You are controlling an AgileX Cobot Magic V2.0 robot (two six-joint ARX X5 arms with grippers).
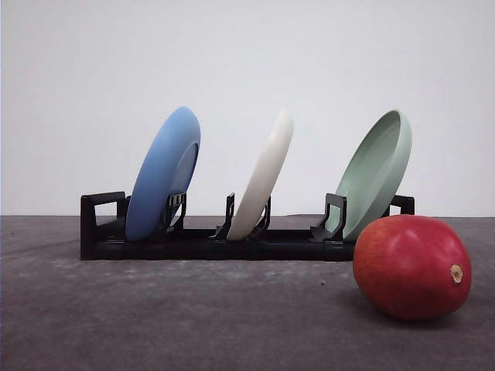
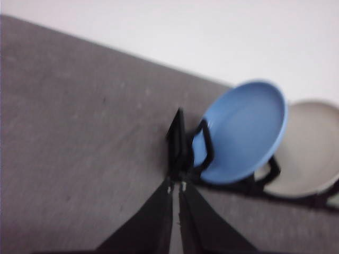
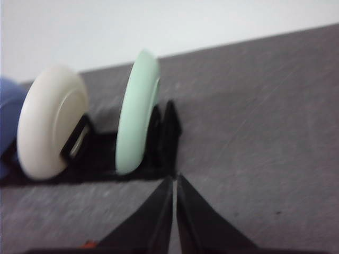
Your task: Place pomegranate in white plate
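Right now the pomegranate (image 1: 412, 267) sits near-right on the worktop (image 1: 193, 317), nearer the right pincer (image 3: 174, 182); both pincers pinched together, empty.

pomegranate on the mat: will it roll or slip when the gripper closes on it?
The glossy round red pomegranate probably rolls if nudged: it lies free on the flat grey table, nub sideways. Its smooth sheen suggests the fingers could slip. It looks rigid, so a firm grasp across the widest part seems safest.

Left tool (image 2: 176, 211): two matte black tapering fingers (image 2: 145, 225), wedge-shaped, pale flecks near tips. Right tool (image 3: 175, 211): same black wedges, pomegranate's edge showing at seven o'clock.
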